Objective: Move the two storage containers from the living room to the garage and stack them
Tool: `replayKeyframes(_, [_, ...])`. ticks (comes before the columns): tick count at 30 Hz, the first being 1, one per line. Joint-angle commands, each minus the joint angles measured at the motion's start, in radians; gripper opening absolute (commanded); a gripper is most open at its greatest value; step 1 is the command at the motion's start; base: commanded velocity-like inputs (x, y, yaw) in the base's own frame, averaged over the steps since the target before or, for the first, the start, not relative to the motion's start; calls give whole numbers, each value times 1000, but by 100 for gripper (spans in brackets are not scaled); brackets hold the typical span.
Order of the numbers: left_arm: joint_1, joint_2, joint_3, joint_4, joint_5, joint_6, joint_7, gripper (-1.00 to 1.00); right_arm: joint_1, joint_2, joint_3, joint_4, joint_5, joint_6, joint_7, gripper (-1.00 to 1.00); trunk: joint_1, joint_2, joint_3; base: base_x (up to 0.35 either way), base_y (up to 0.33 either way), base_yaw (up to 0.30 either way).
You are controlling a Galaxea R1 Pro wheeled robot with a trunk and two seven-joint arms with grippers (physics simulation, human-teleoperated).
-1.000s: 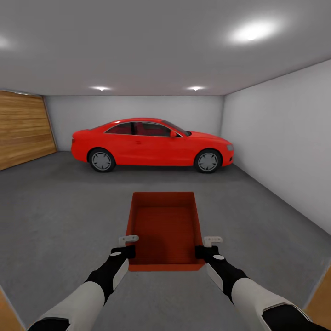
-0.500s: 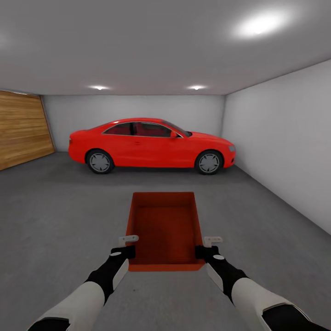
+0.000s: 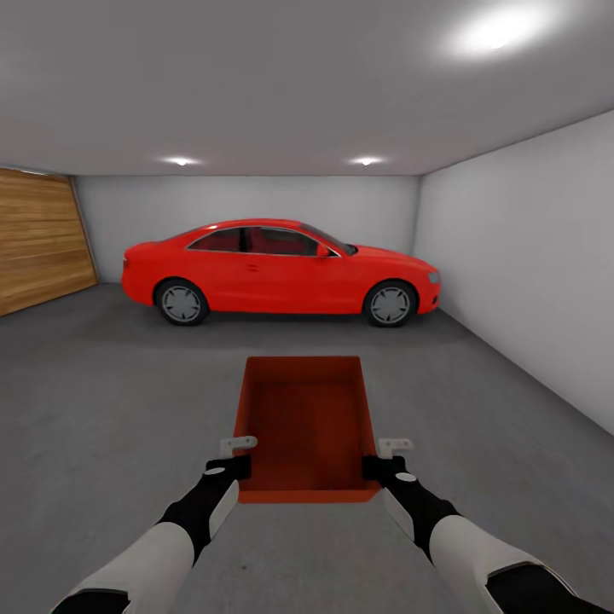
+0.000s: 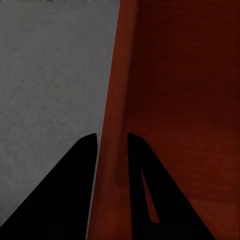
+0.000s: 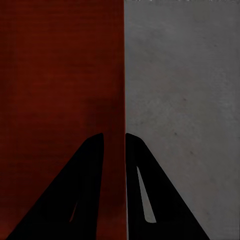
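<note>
Grippers left (image 3: 240, 457) and right (image 3: 382, 457) are each pinching a side wall of the storage container (image 3: 309, 422), sharing its weight level above the floor (image 3: 102, 401)

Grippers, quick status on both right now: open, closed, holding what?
Left gripper: closed on the left side wall of the storage container.
Right gripper: closed on the same container's right side wall.

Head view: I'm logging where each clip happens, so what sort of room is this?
Most likely a garage: a red car is parked on a grey concrete floor, with a wide wooden-panel door on one side and plain white walls.
</note>
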Motion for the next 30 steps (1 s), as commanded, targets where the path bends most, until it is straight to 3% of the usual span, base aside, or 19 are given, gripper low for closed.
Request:
replayKeyframes(1, [-1,36,19,-6,-18,-1,40,-100,0,-5,-17,3,-11,-4,-8,-100,1,-1,0,320,0,0])
replayKeyframes(30, [-1,36,20,-4,-18,1,40,-100,0,-5,-17,3,-11,-4,-8,-100,1,-1,0,320,0,0])
